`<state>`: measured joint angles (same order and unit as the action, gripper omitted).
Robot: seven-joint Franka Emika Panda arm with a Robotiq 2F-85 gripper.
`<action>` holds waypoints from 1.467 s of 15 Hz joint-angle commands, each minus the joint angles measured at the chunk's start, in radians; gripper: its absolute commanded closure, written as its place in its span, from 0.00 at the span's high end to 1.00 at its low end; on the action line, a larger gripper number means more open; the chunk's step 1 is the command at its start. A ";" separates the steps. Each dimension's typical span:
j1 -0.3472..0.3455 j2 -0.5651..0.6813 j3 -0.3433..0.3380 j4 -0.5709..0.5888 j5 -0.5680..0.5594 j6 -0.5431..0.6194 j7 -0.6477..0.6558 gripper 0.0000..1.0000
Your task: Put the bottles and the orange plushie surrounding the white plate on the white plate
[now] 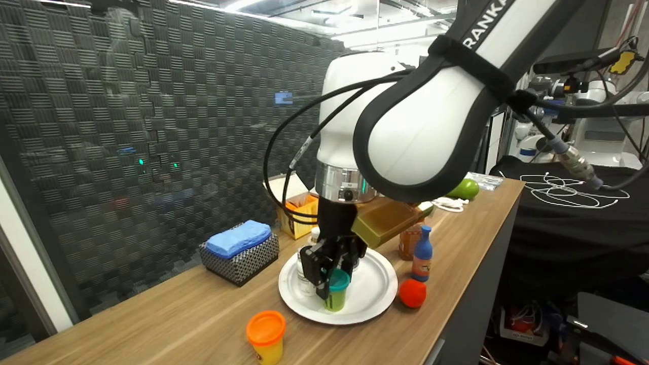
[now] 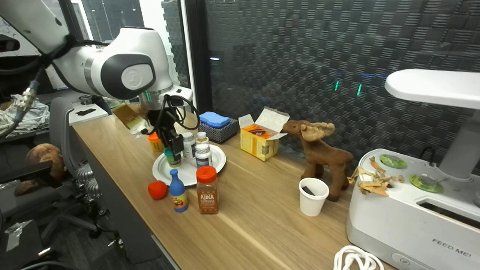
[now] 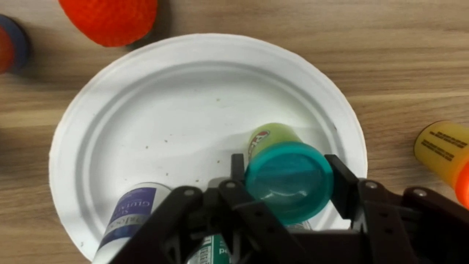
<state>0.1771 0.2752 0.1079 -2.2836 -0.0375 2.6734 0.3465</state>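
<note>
Claw [image 3: 285, 169] straddles green tub [image 1: 336, 291] on plate [image 3: 176, 117], can't tell if gripping; ease open, lift straight, clear of bottle [image 3: 129, 214] at wrist-view left.

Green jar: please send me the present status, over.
Jaws either side of teal lid, grip unclear. Green jar upright on white plate. White-capped bottles close by, may hinder wider opening.

Ceiling lights [image 1: 242, 4] glare; soft shadows cross the plate [image 3: 183, 110].
</note>
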 commanded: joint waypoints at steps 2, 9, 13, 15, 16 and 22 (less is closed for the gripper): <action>0.043 -0.068 -0.031 0.008 -0.049 -0.037 0.035 0.97; 0.086 -0.158 -0.011 0.054 -0.158 -0.121 0.155 1.00; 0.097 -0.135 0.049 0.083 -0.107 -0.160 0.120 1.00; 0.102 -0.112 0.075 0.095 -0.076 -0.182 0.100 1.00; 0.107 -0.096 0.082 0.100 -0.075 -0.182 0.097 1.00; 0.104 0.029 0.107 0.161 0.010 -0.183 -0.020 1.00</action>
<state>0.2864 0.2432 0.2017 -2.1889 -0.0852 2.5083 0.4065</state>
